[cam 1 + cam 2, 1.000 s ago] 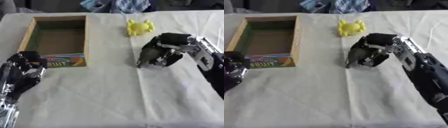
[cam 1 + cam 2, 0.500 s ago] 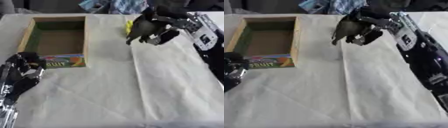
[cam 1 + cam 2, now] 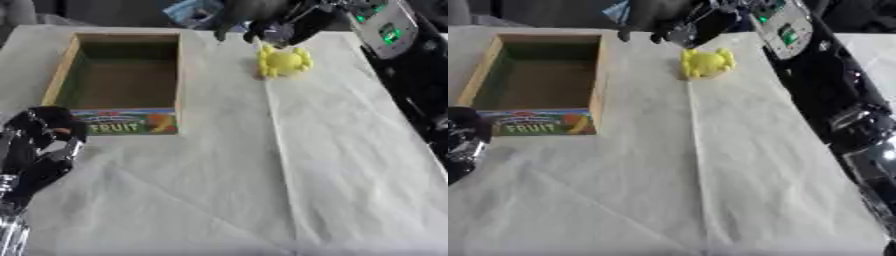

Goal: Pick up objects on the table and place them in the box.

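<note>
The yellow toy [image 3: 283, 61] looks light, knobbly and rigid, best pinched across its round body by the right hand [image 3: 273, 22], hovering fingers curled just beyond it.

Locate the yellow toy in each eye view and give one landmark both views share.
Left eye view: the yellow toy lies upper centre-right on the white cloth, just below the right hand.
Right eye view: it sits upper centre, again under that hand.
Shared landmark: the wooden box to the toy's left.
</note>
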{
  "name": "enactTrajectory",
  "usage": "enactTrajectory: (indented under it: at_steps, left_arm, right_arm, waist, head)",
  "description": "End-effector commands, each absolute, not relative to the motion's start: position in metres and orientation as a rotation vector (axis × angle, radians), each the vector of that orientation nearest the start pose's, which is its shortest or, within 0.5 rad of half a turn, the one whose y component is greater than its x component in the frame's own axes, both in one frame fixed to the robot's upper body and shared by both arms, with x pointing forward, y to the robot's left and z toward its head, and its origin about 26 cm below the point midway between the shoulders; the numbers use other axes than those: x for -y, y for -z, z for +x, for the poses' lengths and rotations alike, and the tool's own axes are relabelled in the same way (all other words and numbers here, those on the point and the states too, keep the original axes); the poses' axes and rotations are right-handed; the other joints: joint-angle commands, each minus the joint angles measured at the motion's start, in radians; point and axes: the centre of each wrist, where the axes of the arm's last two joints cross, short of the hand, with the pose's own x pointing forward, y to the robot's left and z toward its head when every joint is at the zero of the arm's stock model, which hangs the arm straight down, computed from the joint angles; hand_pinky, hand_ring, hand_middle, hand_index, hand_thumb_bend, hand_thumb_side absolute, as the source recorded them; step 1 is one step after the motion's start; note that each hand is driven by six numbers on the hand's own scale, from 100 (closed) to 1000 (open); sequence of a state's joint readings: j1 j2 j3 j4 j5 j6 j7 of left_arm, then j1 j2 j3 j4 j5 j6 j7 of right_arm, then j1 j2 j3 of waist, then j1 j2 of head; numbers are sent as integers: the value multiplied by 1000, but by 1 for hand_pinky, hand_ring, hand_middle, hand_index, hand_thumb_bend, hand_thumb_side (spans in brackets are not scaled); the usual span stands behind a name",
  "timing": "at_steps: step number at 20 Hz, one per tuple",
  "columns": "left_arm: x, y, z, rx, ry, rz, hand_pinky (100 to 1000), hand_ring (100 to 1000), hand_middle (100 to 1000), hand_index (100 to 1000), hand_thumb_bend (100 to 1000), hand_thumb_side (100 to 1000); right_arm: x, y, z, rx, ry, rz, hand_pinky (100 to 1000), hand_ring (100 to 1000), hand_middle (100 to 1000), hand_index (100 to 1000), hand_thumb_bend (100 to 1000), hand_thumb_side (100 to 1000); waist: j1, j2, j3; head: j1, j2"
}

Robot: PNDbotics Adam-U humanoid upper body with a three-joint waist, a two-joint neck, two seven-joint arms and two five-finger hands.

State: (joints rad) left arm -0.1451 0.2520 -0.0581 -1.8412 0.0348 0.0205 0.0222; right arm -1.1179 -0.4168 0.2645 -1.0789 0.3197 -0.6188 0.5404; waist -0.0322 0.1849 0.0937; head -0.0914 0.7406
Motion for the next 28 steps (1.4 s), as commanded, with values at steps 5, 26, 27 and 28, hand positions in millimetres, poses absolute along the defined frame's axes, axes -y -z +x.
enactTrajectory:
  at_steps: [5, 26, 27, 28]
  left_arm:
    - [-250, -128, 305, 2004, 330, 33, 538, 626, 567, 653, 323, 100]
    - [-221, -158, 313, 2091, 463, -117, 539, 627, 567, 656, 327, 100]
    - [-221, -158, 313, 2091, 466, -120, 539, 627, 567, 656, 327, 100]
    - [-220, -158, 313, 2090, 467, -123, 539, 627, 567, 656, 327, 100]
  right_arm:
    - [178, -310, 476, -2122, 2331, 215, 486, 286, 284, 632, 100, 301]
    - [154, -270, 500, -2177, 2392, 474, 516, 316, 313, 682, 100, 317]
    - [153, -267, 502, -2181, 2393, 488, 516, 316, 314, 683, 100, 312]
    - [153, -263, 503, -2185, 2392, 502, 517, 317, 314, 684, 100, 310]
  waist:
    - [-11, -11, 51]
    - [-34, 25, 220]
    - [-33, 26, 224]
    - [-32, 27, 227]
  head:
    - [-40, -36]
    - [-162, -92]
    - [-164, -93]
    - [-166, -94]
